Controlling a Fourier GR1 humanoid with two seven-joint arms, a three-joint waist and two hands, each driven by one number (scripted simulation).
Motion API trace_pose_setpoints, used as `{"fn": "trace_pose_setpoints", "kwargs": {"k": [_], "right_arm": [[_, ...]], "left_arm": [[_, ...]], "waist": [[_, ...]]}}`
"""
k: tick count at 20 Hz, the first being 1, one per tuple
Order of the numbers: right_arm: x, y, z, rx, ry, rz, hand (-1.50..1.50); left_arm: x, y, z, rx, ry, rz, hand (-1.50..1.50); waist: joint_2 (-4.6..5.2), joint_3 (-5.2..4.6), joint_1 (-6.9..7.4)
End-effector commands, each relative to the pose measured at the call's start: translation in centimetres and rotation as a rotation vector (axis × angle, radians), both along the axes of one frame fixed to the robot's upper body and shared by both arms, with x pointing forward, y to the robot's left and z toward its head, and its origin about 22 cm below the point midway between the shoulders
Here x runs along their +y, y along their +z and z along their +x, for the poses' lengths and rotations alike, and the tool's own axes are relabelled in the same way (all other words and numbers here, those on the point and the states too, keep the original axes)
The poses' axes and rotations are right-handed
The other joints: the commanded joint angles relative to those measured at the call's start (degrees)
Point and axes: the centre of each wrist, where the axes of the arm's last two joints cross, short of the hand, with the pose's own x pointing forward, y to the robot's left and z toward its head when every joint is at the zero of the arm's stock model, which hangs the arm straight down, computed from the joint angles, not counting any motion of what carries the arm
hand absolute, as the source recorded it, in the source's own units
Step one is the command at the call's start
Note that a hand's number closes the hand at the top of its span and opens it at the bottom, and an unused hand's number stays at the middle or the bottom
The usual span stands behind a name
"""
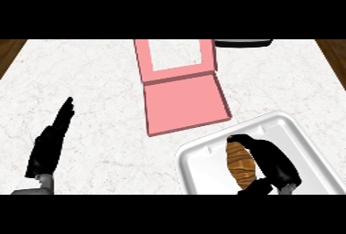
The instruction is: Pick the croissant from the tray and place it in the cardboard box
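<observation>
A brown croissant (240,164) lies in the white tray (300,132) at the lower right. My right hand (272,160) is over the tray, its fingers curled around the croissant's right side and top, the thumb showing near the croissant's lower end. The pink cardboard box (186,103) lies open in the middle of the counter, its lid (174,57) with a window folded back towards the far side. My left hand (51,139) rests open at the lower left, fingers straight and pointing away, apart from everything.
A dark object (243,43) sits at the counter's far edge, right of the box lid. The white marble counter (88,82) spreads wide on the left; brown wood shows past its far corners.
</observation>
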Motion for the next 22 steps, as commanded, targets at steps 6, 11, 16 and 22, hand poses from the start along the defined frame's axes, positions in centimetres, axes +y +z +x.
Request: {"fn": "trace_pose_setpoints", "kwargs": {"k": [6,11,16,22], "right_arm": [[-1.0,-0.7,-0.2,-0.226,-0.043,-0.086,1.50],[-1.4,3.9,4.8,-0.313,0.067,-0.109,1.50],[-3.4,8.5,8.7,-0.427,0.456,-0.268,1.50],[-7.8,13.3,13.5,-0.566,0.580,-0.230,1.50]], "left_arm": [[-0.1,0.1,-0.8,0.014,0.011,0.001,0.00],[-0.7,-0.1,0.0,-0.003,-0.010,-0.013,0.00],[-2.4,1.1,1.3,-0.041,-0.103,-0.004,0.00],[-3.9,1.7,2.2,-0.057,-0.156,-0.018,0.00]], "waist": [[0.15,0.17,0.10],[0.39,0.16,0.94],[2.85,0.30,8.72],[3.30,0.54,8.77]]}}
